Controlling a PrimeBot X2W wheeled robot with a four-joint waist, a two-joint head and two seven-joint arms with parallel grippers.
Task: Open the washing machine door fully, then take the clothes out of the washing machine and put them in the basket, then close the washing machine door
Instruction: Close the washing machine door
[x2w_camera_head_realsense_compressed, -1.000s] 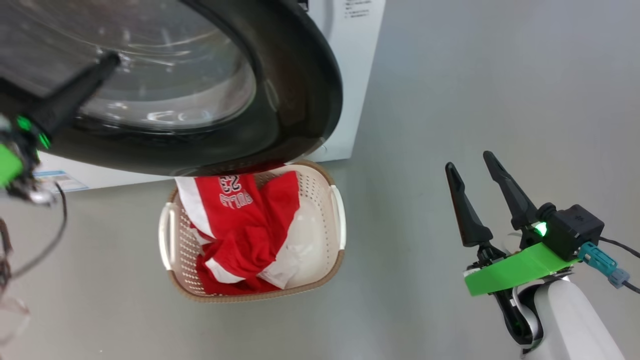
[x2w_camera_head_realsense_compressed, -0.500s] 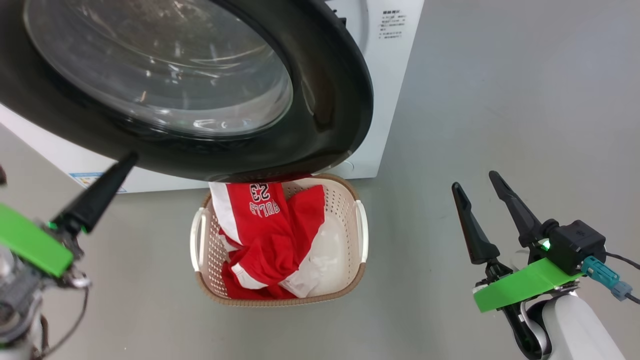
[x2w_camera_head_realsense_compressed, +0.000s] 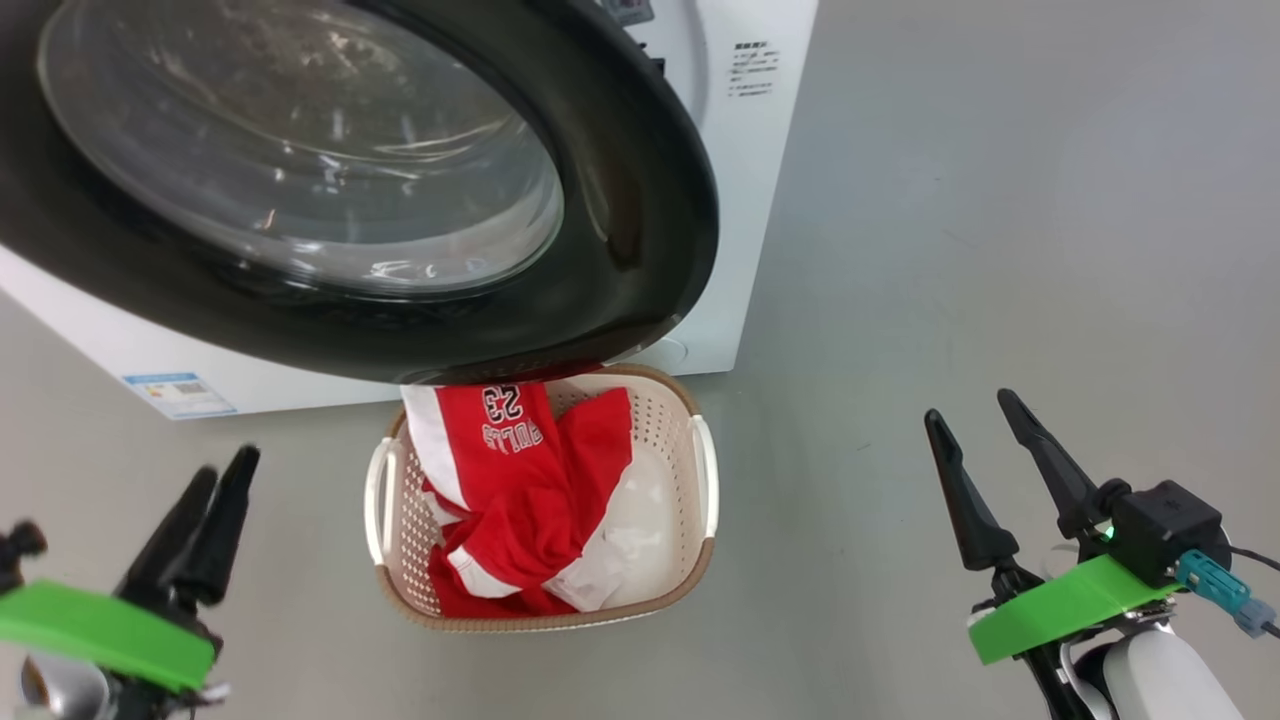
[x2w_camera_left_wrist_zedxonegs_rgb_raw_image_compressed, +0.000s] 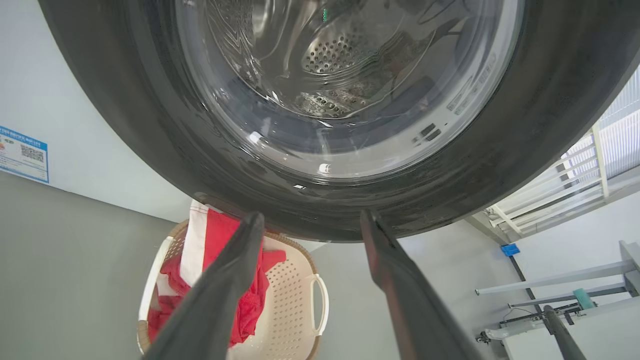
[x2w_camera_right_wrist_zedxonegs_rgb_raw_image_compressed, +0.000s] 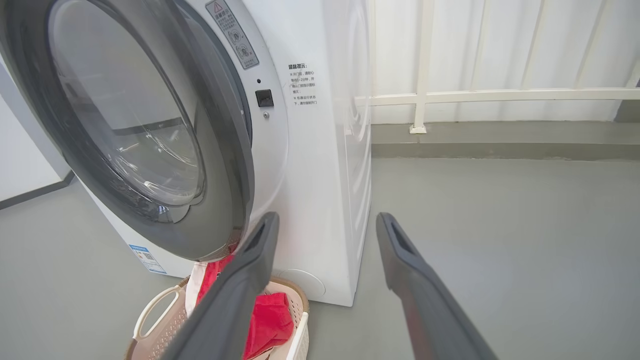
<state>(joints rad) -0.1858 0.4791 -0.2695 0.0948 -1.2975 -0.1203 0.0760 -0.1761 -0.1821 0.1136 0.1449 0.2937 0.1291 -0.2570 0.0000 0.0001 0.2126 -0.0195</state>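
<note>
The washing machine door (x2w_camera_head_realsense_compressed: 640, 200), black-rimmed with a bulging glass window, hangs ajar over the basket. In the right wrist view the door (x2w_camera_right_wrist_zedxonegs_rgb_raw_image_compressed: 220, 165) stands off the white washing machine (x2w_camera_right_wrist_zedxonegs_rgb_raw_image_compressed: 320, 175), whose latch slot shows. The cream basket (x2w_camera_head_realsense_compressed: 560, 620) sits on the floor under the door's lower edge, holding the red and white clothes (x2w_camera_head_realsense_compressed: 510, 470). My left gripper (x2w_camera_head_realsense_compressed: 225, 468) is low at the left, open and empty, apart from door and basket. From its wrist, the left gripper (x2w_camera_left_wrist_zedxonegs_rgb_raw_image_compressed: 311, 217) points at the door rim (x2w_camera_left_wrist_zedxonegs_rgb_raw_image_compressed: 550, 100). My right gripper (x2w_camera_head_realsense_compressed: 970, 408) is open and empty at the right.
Grey floor (x2w_camera_head_realsense_compressed: 1000, 200) lies all around. A blue label (x2w_camera_head_realsense_compressed: 180, 395) marks the machine's lower front. A white railing (x2w_camera_right_wrist_zedxonegs_rgb_raw_image_compressed: 500, 95) runs behind the machine. White frames and a table edge (x2w_camera_left_wrist_zedxonegs_rgb_raw_image_compressed: 575, 300) stand off to one side.
My left gripper has come down from the door to the lower left. The head view has shifted. The right gripper stays open at the right.
</note>
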